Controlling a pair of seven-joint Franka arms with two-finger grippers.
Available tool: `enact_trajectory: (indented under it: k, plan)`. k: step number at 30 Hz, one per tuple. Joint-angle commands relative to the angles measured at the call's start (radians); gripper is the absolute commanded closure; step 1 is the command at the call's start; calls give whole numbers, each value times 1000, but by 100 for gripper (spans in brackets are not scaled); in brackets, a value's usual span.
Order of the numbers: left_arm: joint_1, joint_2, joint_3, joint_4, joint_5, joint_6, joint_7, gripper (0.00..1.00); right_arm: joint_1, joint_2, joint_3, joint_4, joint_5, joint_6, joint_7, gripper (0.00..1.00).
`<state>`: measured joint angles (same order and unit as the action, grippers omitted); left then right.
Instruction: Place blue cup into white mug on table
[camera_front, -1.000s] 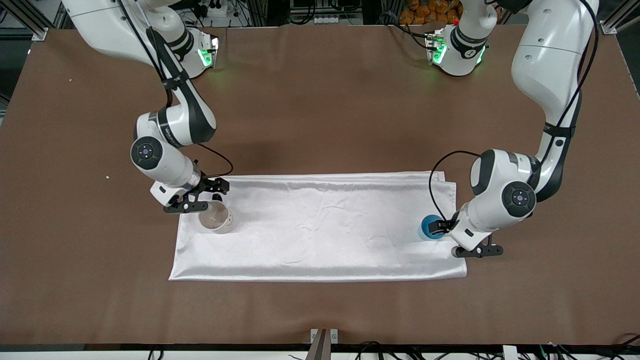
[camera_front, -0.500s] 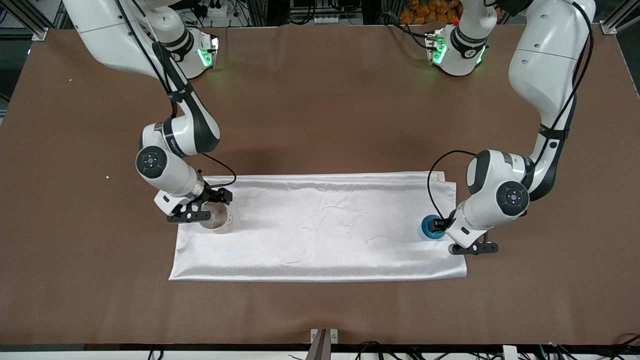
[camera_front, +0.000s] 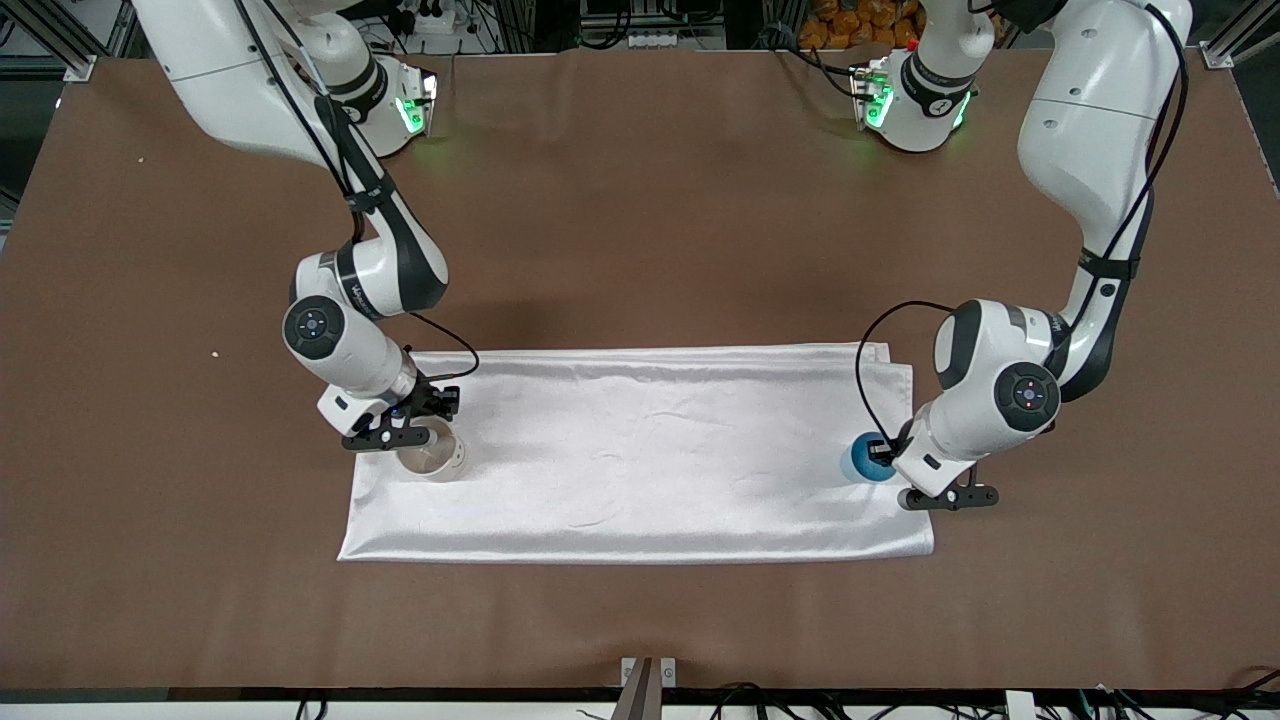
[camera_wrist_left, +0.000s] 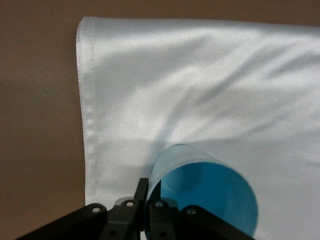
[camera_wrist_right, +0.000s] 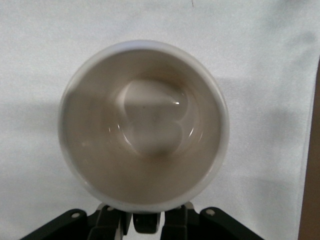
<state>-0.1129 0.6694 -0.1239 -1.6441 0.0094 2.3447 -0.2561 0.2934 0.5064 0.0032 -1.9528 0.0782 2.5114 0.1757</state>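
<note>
Table (camera_front: 640, 620): a large brown matte top is seen; a white satin cloth (camera_front: 640, 455) is spread across its middle, with bare table nearer the front camera than the cloth.

Cloth: it is laid flat with light creases; one short hemmed edge is shown in the left wrist view (camera_wrist_left: 82, 100), with brown table (camera_wrist_left: 35, 125) beside it.

Blue cup (camera_front: 866, 460): it is placed on the cloth toward the left arm's end of the table, close to the cloth's short edge. It is seen tilted in the left wrist view (camera_wrist_left: 205, 195), its open mouth turned toward the wrist camera.

Left hand (camera_front: 888, 458): it is set at the blue cup, low over the cloth's end. In the left wrist view (camera_wrist_left: 148, 200) the fingers are narrowed onto the cup's rim, one inside and one outside, so the cup is held.

White mug (camera_front: 432, 456): it stands upright on the cloth toward the right arm's end of the table, well apart from the blue cup. Its cream inside is shown from above in the right wrist view (camera_wrist_right: 144, 125).

Right hand (camera_front: 412, 428): it is placed at the white mug's rim. In the right wrist view (camera_wrist_right: 146, 217) the fingers are apart on either side of the mug's dark handle, and the mug is not yet gripped.
</note>
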Motion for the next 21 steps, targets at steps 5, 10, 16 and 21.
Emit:
enact_trajectory:
  k: [5, 10, 16, 21]
  plan:
    - [7, -42, 6, -13, -8, 5, -6, 100, 29, 0, -2, 15, 18, -9, 11, 100]
    - [10, -65, 6, -13, -9, -1, -8, 100, 56, -20, -2, 8, 18, -26, 59, 100]
    - [12, -100, 7, -13, -9, -22, -9, 100, 127, -58, -2, 8, 18, -71, 155, 100]
    - [12, -139, 7, -11, -9, -70, -15, 100, 199, -100, 0, 8, 18, -111, 261, 100]
